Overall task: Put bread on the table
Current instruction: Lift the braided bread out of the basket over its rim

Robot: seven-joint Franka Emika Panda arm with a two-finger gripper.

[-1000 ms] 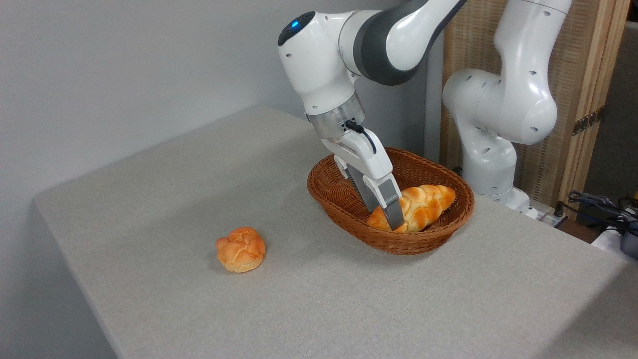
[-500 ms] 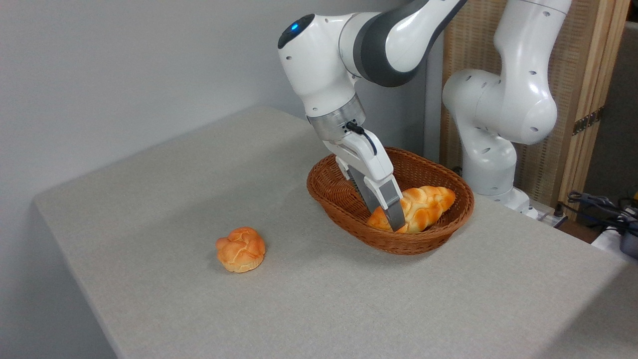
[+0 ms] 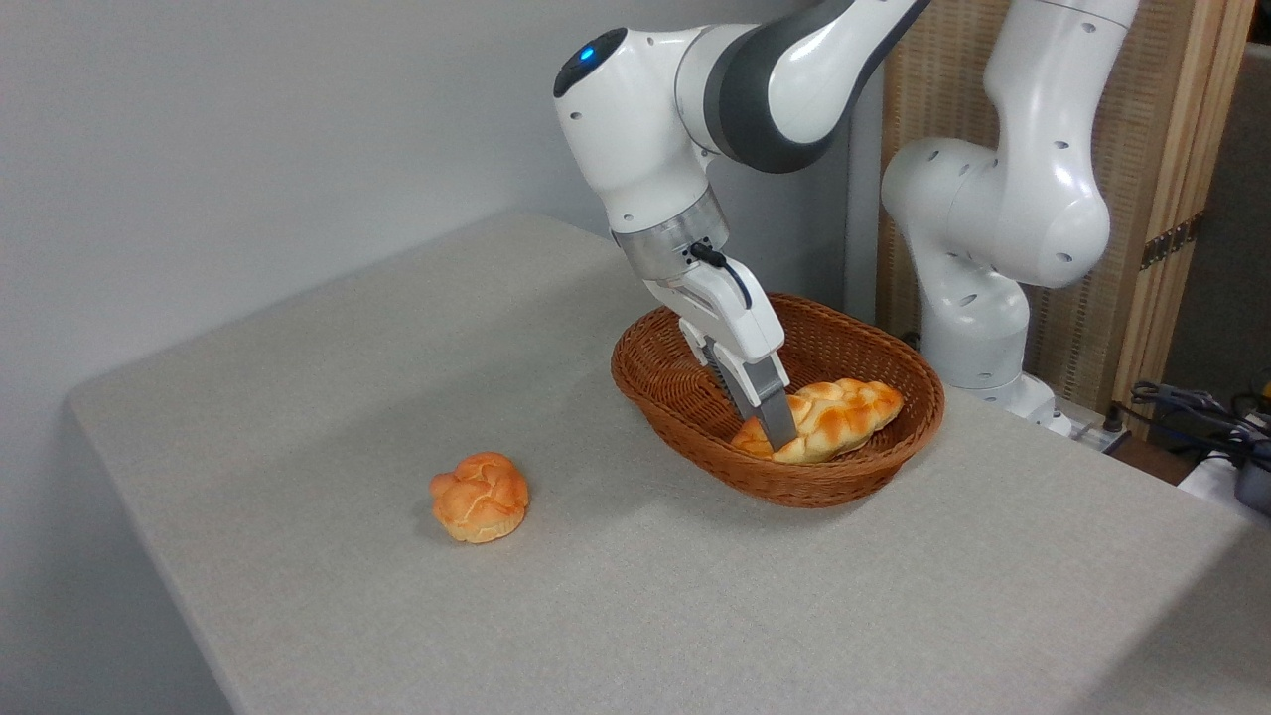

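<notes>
The bread [image 3: 844,412], a long braided golden loaf, lies in the brown wicker basket [image 3: 650,350] at the right of the grey-beige table [image 3: 377,377]. My gripper [image 3: 784,435] reaches down into the basket at a slant and is shut on the loaf's left part. Its near finger [image 3: 775,409] crosses the front of the loaf, and the far finger is hidden behind it. The loaf's left tip pokes out past the finger and its right end points toward the basket's far right rim.
A small round orange knotted bun [image 3: 480,497] sits on the cloth to the left of the basket. The arm's white base [image 3: 993,248] stands behind the basket at the table's right edge. Cables [image 3: 1192,407] lie off the table at far right.
The fingers have drawn together on the loaf. The loaf has rolled and settled a little lower, showing more of its pale side. The arm has hardly moved.
</notes>
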